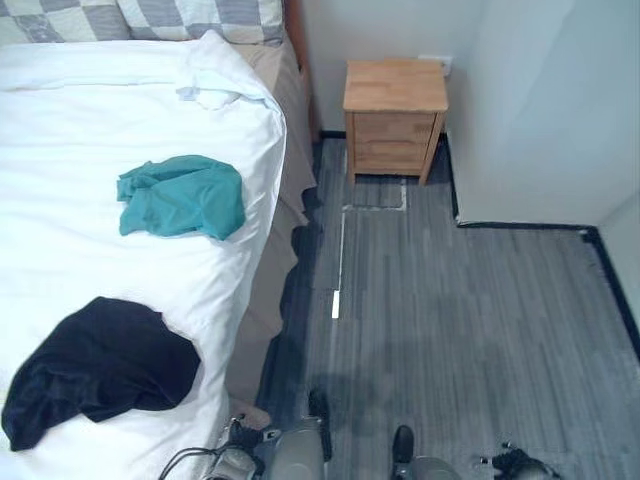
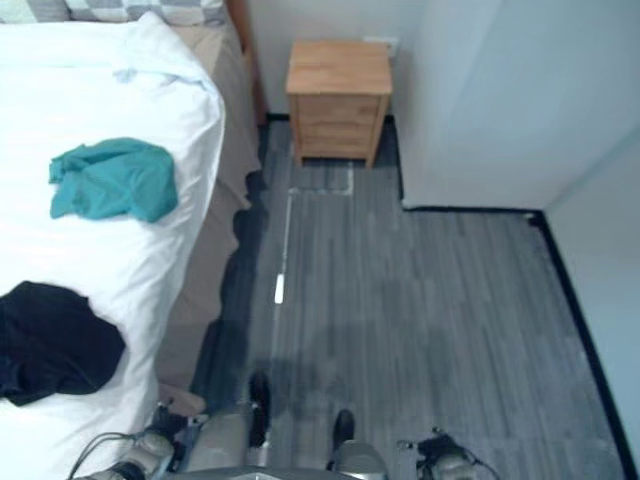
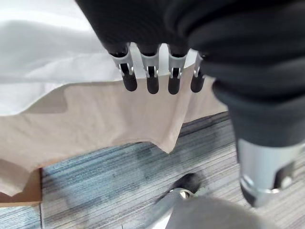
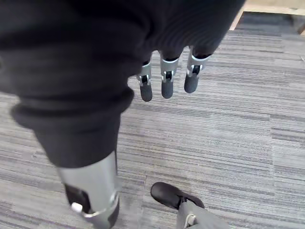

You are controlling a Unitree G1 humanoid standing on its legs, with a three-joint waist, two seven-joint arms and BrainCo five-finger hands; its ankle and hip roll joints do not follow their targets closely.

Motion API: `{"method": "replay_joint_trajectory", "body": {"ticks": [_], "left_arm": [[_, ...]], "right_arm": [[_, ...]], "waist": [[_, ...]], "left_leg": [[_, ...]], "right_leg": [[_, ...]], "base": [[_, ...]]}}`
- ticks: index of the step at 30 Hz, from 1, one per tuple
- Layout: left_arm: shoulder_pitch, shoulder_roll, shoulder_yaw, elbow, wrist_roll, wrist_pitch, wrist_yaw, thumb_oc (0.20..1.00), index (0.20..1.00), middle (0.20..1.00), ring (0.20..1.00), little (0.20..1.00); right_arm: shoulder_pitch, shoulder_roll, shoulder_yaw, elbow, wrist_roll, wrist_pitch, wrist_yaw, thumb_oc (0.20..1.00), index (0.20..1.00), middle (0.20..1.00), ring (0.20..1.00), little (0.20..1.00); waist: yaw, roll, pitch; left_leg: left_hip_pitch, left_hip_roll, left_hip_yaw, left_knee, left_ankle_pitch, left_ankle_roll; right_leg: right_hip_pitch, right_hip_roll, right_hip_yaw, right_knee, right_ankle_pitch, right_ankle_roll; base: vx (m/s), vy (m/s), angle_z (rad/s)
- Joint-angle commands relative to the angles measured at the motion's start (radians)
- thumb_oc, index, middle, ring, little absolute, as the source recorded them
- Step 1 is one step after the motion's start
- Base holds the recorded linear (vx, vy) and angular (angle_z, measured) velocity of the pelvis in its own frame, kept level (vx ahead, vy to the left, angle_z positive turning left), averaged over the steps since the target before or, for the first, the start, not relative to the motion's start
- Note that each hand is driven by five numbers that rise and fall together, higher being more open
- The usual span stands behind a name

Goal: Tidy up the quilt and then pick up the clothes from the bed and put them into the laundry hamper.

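Note:
A white quilt covers the bed on the left, and its top corner is rumpled and folded back near the pillows. On the quilt's middle lies a crumpled teal garment. A black garment is bunched near the bed's near edge. My left hand hangs beside the bed's edge, by the beige sheet, fingers straight, holding nothing. My right hand hangs over the grey carpet with straight fingers and is empty too.
A wooden nightstand stands against the far wall beside the bed's head. Grey-and-white checked pillows lie at the head. A white wall juts out on the right. Grey carpet spreads between, with a small white strip on it.

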Motion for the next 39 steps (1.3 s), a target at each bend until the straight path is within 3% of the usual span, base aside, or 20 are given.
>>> {"method": "replay_joint_trajectory", "body": {"ticks": [1,2,3,4,6,8,9,12,14,17,19,21,23,24,27,30,32,34,36,39], "left_arm": [[0.018,0.03,-0.01,0.013,0.023,-0.001,0.004,1.0,1.0,1.0,1.0,1.0],[0.026,0.032,-0.01,0.022,0.024,0.001,0.0,1.0,1.0,1.0,1.0,1.0],[0.037,0.046,-0.015,0.041,0.064,0.012,-0.017,1.0,1.0,1.0,1.0,1.0],[0.036,0.046,-0.015,0.041,0.064,0.012,-0.018,1.0,1.0,1.0,1.0,1.0],[0.044,0.059,-0.018,0.053,0.089,0.018,-0.026,1.0,1.0,1.0,1.0,1.0],[0.045,0.069,-0.026,0.05,0.096,0.027,-0.028,1.0,1.0,1.0,1.0,1.0],[0.042,0.072,-0.039,0.045,0.109,0.025,-0.03,1.0,1.0,1.0,1.0,1.0],[0.02,0.073,-0.062,0.026,0.122,0.013,-0.028,1.0,1.0,1.0,1.0,1.0],[-0.019,0.07,-0.077,0.003,0.143,0.001,-0.023,1.0,1.0,1.0,1.0,1.0],[-0.032,0.061,-0.077,0.0,0.15,-0.007,-0.018,1.0,1.0,1.0,1.0,1.0],[-0.028,0.045,-0.079,0.007,0.145,-0.009,-0.01,1.0,1.0,1.0,1.0,1.0],[-0.023,0.029,-0.068,-0.003,0.116,-0.005,-0.004,1.0,1.0,1.0,1.0,1.0],[-0.017,0.026,-0.063,-0.019,0.09,-0.012,0.004,1.0,1.0,1.0,1.0,1.0],[-0.027,0.018,-0.068,-0.026,0.065,-0.011,0.02,1.0,1.0,1.0,1.0,1.0],[-0.001,0.009,-0.061,-0.023,0.072,-0.013,0.013,1.0,1.0,1.0,1.0,1.0],[0.031,0.011,-0.051,-0.001,0.109,0.008,-0.012,1.0,1.0,1.0,1.0,1.0],[0.056,0.023,-0.042,0.014,0.124,0.021,-0.023,1.0,1.0,1.0,1.0,1.0],[0.057,0.034,-0.038,0.034,0.143,0.03,-0.028,1.0,1.0,1.0,1.0,1.0],[0.057,0.07,-0.011,0.011,0.134,0.035,-0.011,1.0,1.0,1.0,1.0,1.0],[0.044,0.083,0.011,-0.013,0.1,0.018,0.005,1.0,1.0,1.0,1.0,1.0]], "right_arm": [[0.052,-0.014,0.005,-0.016,-0.02,-0.014,-0.018,1.0,1.0,1.0,1.0,1.0],[0.06,-0.008,-0.003,-0.007,-0.019,-0.016,-0.017,1.0,1.0,1.0,1.0,1.0],[0.071,0.003,-0.006,0.002,-0.032,-0.01,-0.011,1.0,1.0,1.0,1.0,1.0],[0.071,0.002,-0.007,0.002,-0.032,-0.01,-0.011,1.0,1.0,1.0,1.0,1.0],[0.068,0.004,-0.007,-0.016,-0.029,-0.012,-0.004,1.0,1.0,1.0,1.0,1.0],[0.055,-0.001,-0.016,-0.038,-0.02,-0.008,-0.008,1.0,1.0,1.0,1.0,1.0],[0.05,0.0,-0.015,-0.048,-0.018,-0.012,-0.012,1.0,1.0,1.0,1.0,1.0],[0.043,0.005,-0.012,-0.072,-0.004,-0.018,-0.017,1.0,1.0,1.0,1.0,1.0],[0.028,0.006,-0.018,-0.073,0.004,-0.014,-0.025,1.0,1.0,1.0,1.0,1.0],[0.02,0.005,-0.019,-0.069,-0.003,-0.007,-0.039,1.0,1.0,1.0,1.0,1.0],[0.023,0.004,-0.013,-0.062,-0.003,-0.009,-0.043,1.0,1.0,1.0,1.0,1.0],[0.014,-0.002,0.016,-0.068,-0.024,-0.007,-0.035,1.0,1.0,1.0,1.0,1.0],[0.011,-0.016,0.039,-0.084,-0.041,-0.009,-0.033,1.0,1.0,1.0,1.0,1.0],[-0.028,-0.027,0.093,-0.101,-0.078,-0.007,-0.026,1.0,1.0,1.0,1.0,1.0],[-0.025,-0.034,0.125,-0.104,-0.112,-0.013,-0.015,1.0,1.0,1.0,1.0,1.0],[-0.015,-0.041,0.113,-0.097,-0.124,-0.016,-0.014,1.0,1.0,1.0,1.0,1.0],[-0.025,-0.043,0.122,-0.105,-0.148,-0.012,-0.005,1.0,1.0,1.0,1.0,1.0],[-0.031,-0.051,0.111,-0.172,-0.165,-0.013,-0.009,1.0,1.0,1.0,1.0,1.0],[-0.089,-0.124,0.135,-0.405,-0.223,-0.027,-0.016,1.0,1.0,1.0,1.0,1.0],[-0.123,-0.232,0.154,-0.615,-0.261,-0.049,-0.009,1.0,1.0,1.0,1.0,1.0]], "waist": [[0.043,-0.037,-0.027],[0.041,-0.047,-0.03],[0.038,-0.073,-0.034],[0.042,-0.07,-0.037],[0.015,-0.078,-0.015],[-0.012,-0.023,0.0],[-0.034,-0.006,0.01],[-0.098,-0.003,0.021],[-0.162,-0.014,0.0],[-0.196,0.002,-0.01],[-0.194,0.005,-0.023],[-0.175,0.014,-0.023],[-0.134,-0.02,-0.002],[-0.061,-0.072,0.024],[-0.002,-0.057,-0.006],[0.024,-0.022,-0.041],[0.044,-0.038,-0.05],[0.035,-0.051,-0.05],[0.019,-0.046,-0.016],[-0.02,-0.071,0.01]], "left_leg": [[-0.061,0.005,-0.036,0.121,0.004,0.014],[-0.056,-0.006,-0.042,0.133,0.008,0.03],[-0.013,-0.042,-0.021,0.143,-0.028,0.071],[-0.017,-0.037,-0.019,0.144,-0.027,0.071],[0.074,-0.062,0.007,0.128,-0.073,0.104],[0.169,-0.027,-0.002,0.079,-0.088,0.115],[0.221,-0.026,-0.01,0.046,-0.096,0.114],[0.332,-0.039,-0.03,0.018,-0.149,0.084],[0.419,-0.035,-0.072,0.003,-0.212,0.034],[0.497,-0.01,-0.095,0.003,-0.274,0.015],[0.52,-0.002,-0.126,0.09,-0.293,0.013],[0.474,0.022,-0.147,0.324,-0.182,-0.018],[0.338,0.012,-0.188,0.612,-0.083,-0.019],[0.138,-0.018,-0.145,0.691,-0.127,0.003],[0.082,-0.031,-0.034,0.412,-0.166,0.038],[0.082,0.021,0.198,0.161,-0.054,0.037],[0.126,-0.014,0.199,0.144,-0.068,0.072],[0.176,-0.048,0.179,0.108,-0.105,0.109],[0.226,-0.052,0.112,0.089,-0.128,0.139],[0.266,-0.079,-0.048,0.113,-0.177,0.119]], "right_leg": [[0.144,-0.036,-0.02,0.042,-0.184,0.158],[0.144,-0.041,-0.004,0.089,-0.175,0.159],[0.106,-0.061,0.02,0.267,-0.133,0.192],[0.101,-0.057,0.024,0.266,-0.129,0.191],[-0.007,-0.107,0.046,0.519,0.076,0.251],[-0.145,-0.108,0.04,0.701,0.117,0.235],[-0.213,-0.103,0.026,0.729,0.07,0.216],[-0.304,-0.097,-0.055,0.499,0.004,0.189],[-0.371,-0.118,-0.036,0.122,0.064,0.216],[-0.397,-0.117,0.007,0.049,0.106,0.245],[-0.385,-0.105,0.028,0.09,0.119,0.228],[-0.321,-0.074,0.005,0.109,0.118,0.185],[-0.223,-0.082,-0.014,0.086,0.099,0.142],[-0.102,-0.099,-0.023,0.024,0.057,0.128],[-0.016,-0.093,-0.044,0.008,-0.009,0.15],[0.056,-0.053,-0.115,0.032,-0.079,0.157],[0.069,-0.058,-0.162,0.154,-0.1,0.163],[-0.001,-0.114,-0.204,0.385,-0.035,0.209],[-0.161,-0.145,-0.106,0.647,0.075,0.24],[-0.231,-0.069,0.066,0.403,-0.038,0.182]], "base": [[0.59,0.09,-0.26],[0.54,0.133,-0.55],[0.53,0.136,-0.56],[0.54,0.16,-0.58],[0.44,0.156,-0.48],[0.53,0.17,-0.23],[0.62,0.11,0.06],[0.67,-0.066,0.0],[0.86,-0.259,0.53],[0.64,-0.15,0.85],[0.56,-0.155,0.6],[0.53,-0.255,0.2],[0.56,-0.362,0.03],[0.73,-0.327,-0.19],[0.59,-0.042,-0.23],[0.46,0.024,0.38],[0.41,0.063,0.39],[0.42,0.104,0.44],[0.36,0.01,1.64],[0.35,-0.231,2.27]]}}
